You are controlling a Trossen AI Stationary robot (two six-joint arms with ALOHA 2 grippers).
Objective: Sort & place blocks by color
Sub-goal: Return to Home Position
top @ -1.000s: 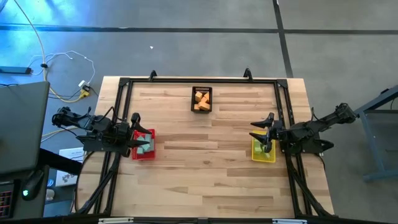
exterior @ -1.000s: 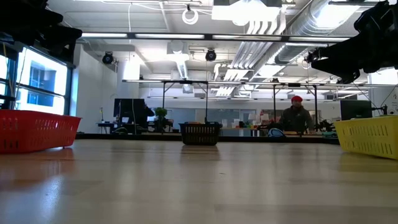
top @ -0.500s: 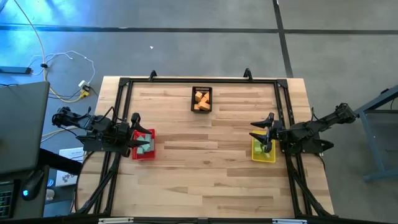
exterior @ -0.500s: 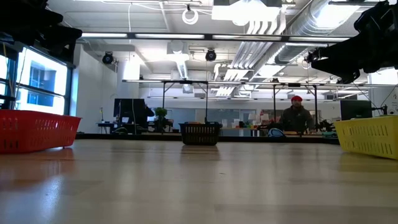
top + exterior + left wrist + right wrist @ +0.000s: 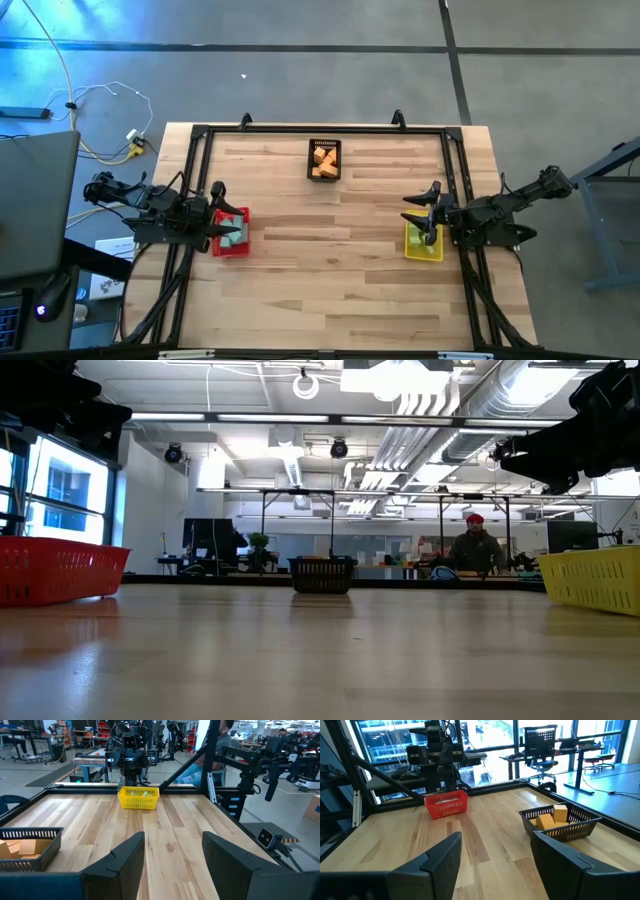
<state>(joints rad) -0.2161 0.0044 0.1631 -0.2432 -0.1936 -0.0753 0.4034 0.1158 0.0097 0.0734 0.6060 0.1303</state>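
So the orange blocks (image 5: pixel 324 160) are piled in the black basket (image 5: pixel 325 142), which sits at the middle of the desk (image 5: pixel 330 270) up against its far edge. The teal blocks (image 5: pixel 235 232) are in the red basket (image 5: pixel 232 253) over on the left side, and the light green blocks (image 5: pixel 420 241) are in the yellow basket (image 5: pixel 425 257) on the right side, pretty much straight across from the red one. We don't spot any loose blocks on the wood between the three baskets. The left gripper (image 5: pixel 215 218) hangs above the outer part of the red basket, well off the desk, and from its wrist camera we see its fingers (image 5: pixel 127 862) spread apart with nothing between them, looking across at the yellow basket and the other arm behind it. The right gripper (image 5: pixel 415 212) is the mirror of that: up over the yellow basket, fingers (image 5: pixel 442 857) apart and holding nothing, facing the red basket, with the black basket off to one side. From desk height we only catch the dark arms in the top corners, high above the baskets. Way back in the room behind the desk there's a person (image 5: pixel 476 547) in a red cap.
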